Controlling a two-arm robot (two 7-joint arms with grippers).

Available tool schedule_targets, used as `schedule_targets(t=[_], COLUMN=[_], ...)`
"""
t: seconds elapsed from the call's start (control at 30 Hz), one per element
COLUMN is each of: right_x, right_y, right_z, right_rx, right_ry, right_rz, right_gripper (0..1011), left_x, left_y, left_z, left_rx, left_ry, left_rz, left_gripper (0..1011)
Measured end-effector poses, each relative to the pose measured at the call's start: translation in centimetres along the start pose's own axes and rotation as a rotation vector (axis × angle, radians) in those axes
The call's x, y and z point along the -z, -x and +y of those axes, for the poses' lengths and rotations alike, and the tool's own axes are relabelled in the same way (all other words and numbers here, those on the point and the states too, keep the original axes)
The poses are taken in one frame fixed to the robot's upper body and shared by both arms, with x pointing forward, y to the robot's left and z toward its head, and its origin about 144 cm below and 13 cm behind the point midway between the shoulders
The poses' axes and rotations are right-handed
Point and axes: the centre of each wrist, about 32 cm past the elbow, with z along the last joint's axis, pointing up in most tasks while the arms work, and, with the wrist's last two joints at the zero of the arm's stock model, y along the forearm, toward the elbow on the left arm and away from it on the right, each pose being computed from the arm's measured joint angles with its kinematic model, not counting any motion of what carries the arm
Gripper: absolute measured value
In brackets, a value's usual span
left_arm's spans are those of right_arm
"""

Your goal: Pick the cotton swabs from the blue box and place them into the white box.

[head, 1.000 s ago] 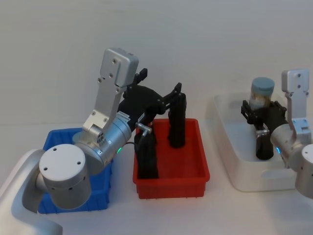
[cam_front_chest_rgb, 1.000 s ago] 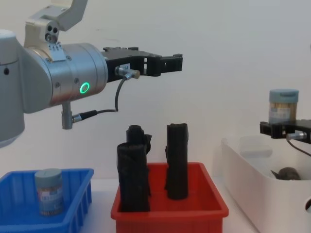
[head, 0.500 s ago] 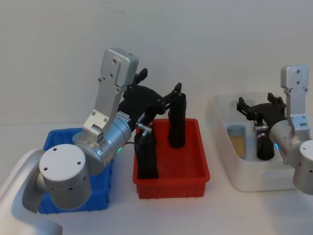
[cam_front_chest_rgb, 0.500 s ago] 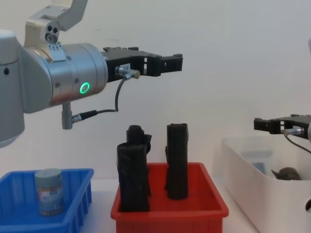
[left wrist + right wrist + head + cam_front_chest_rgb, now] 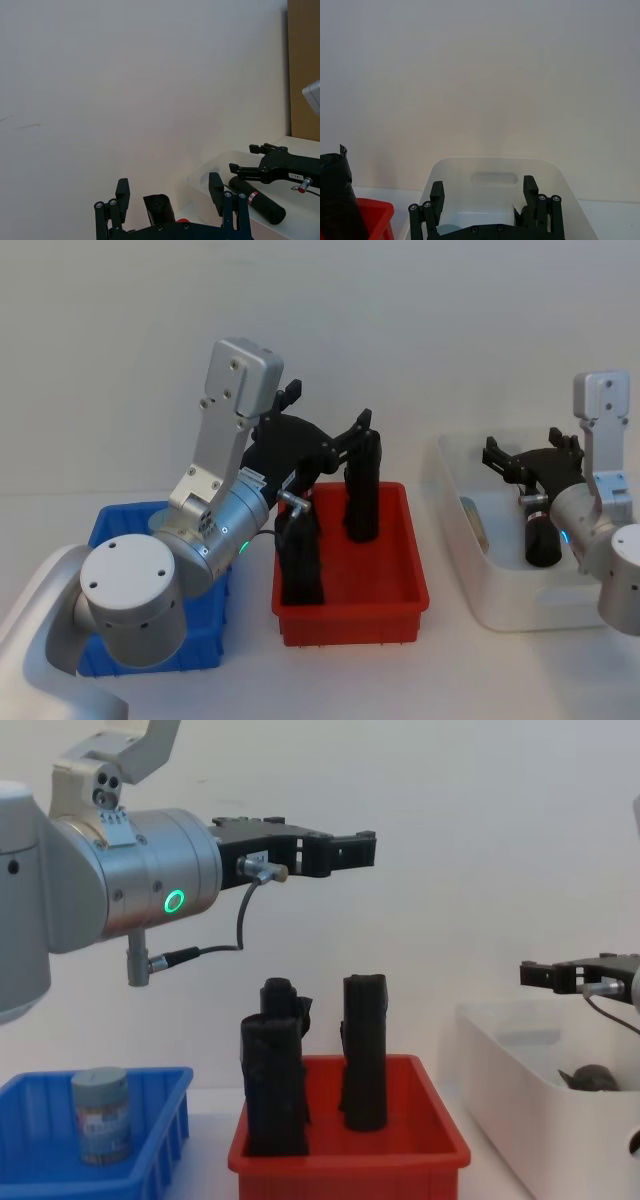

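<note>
One tub of cotton swabs stands upright in the blue box, whose far rim shows behind my left arm. Another tub of cotton swabs lies on its side in the white box, near its left wall. My right gripper hovers open and empty above the white box, and it appears from the side in the chest view. My left gripper is raised high above the red bin, open and empty.
A red bin between the two boxes holds three upright black rolls, close under my left gripper. Another black roll lies in the white box below my right gripper. Bare tabletop lies in front of the bins.
My right gripper held a tub of cotton swabs above the white box, then opened. The tub dropped into the box and rolled toward its left wall. The left arm has stayed still.
</note>
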Motion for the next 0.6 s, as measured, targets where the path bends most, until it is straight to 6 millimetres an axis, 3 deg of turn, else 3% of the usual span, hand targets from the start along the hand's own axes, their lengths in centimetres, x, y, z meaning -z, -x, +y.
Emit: schedule_targets(t=[0.6], right_x=[-0.04], right_y=[0.04], right_z=[0.05], right_rx=[0.001], right_ry=[-0.001], right_rz=[0.0], right_gripper=[1001], left_x=[0.0], left_y=[0.0], left_z=[0.0], left_rx=[0.0], left_ry=[0.0], left_rz=[0.0], left_gripper=[1004])
